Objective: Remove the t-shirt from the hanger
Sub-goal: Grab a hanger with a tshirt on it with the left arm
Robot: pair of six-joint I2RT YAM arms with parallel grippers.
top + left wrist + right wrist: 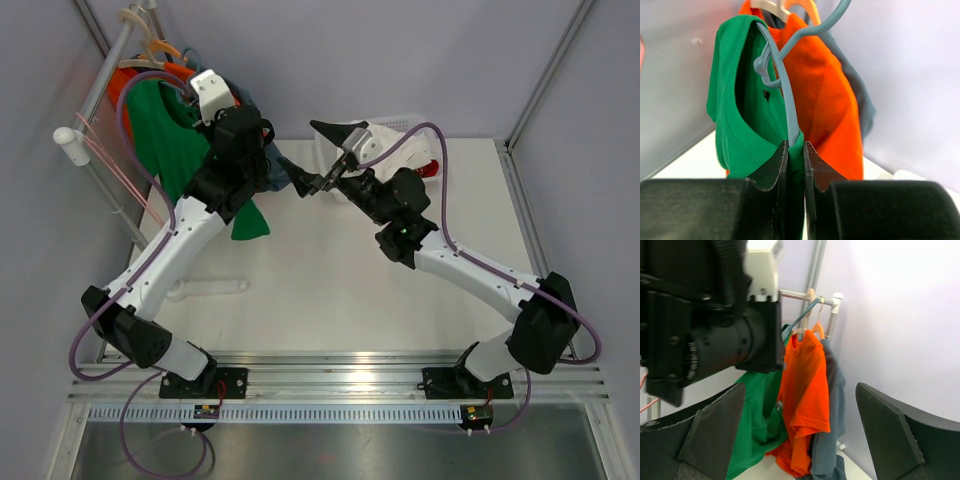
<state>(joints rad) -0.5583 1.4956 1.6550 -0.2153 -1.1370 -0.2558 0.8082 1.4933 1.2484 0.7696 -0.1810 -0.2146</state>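
Green fabric of the t-shirt point(735, 125) drapes over the blue-grey hanger point(785, 95) on the rail point(795, 294). The left gripper point(796, 155) is clamped on it at the hanger's arm end. Draw the cloth down and off that tip without tugging the hanger. The right gripper point(800, 400) hangs with jaws wide apart. An orange shirt point(805, 385) crowds just behind, and the bench point(330, 290) offers open room.

No text, label, brand or number can be read; white marks on the black cylinder point(690, 362) are blurred.
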